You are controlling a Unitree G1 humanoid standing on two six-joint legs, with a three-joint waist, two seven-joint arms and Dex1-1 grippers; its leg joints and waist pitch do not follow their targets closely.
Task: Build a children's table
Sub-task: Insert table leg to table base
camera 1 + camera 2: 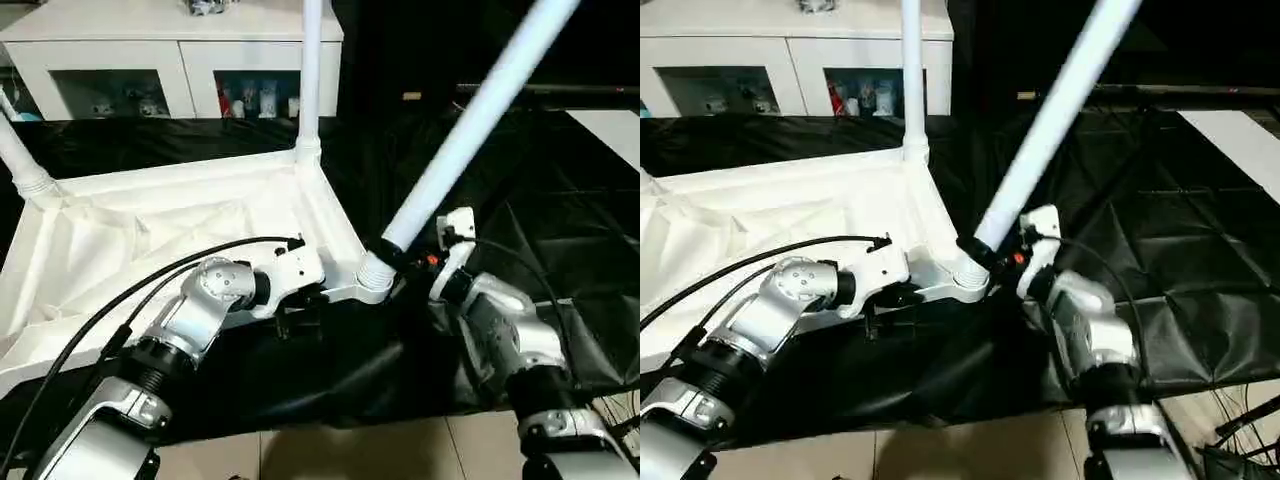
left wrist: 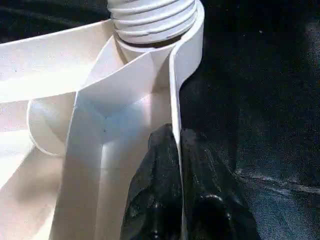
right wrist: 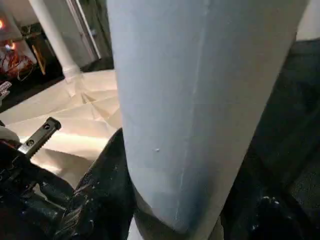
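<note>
The children's table top (image 1: 150, 240) lies upside down on the black cloth, ribbed underside up. One white leg (image 1: 311, 70) stands upright in the far corner socket, and another leg (image 1: 18, 155) rises at the left corner. A third leg (image 1: 470, 120) leans up and to the right from the near right corner socket (image 1: 375, 272); its threaded end (image 2: 150, 15) sits in that socket. My right gripper (image 1: 400, 255) is shut around this leg just above the socket, black fingers (image 3: 105, 190) on either side. My left gripper (image 2: 175, 135) is shut on the top's thin rim (image 2: 175, 75) beside that corner.
A white cabinet (image 1: 170, 50) with glass doors stands behind the black-draped table (image 1: 560, 200). The near edge of the cloth drops to a tiled floor (image 1: 350, 450). Black cables (image 1: 150, 280) arc over my left forearm.
</note>
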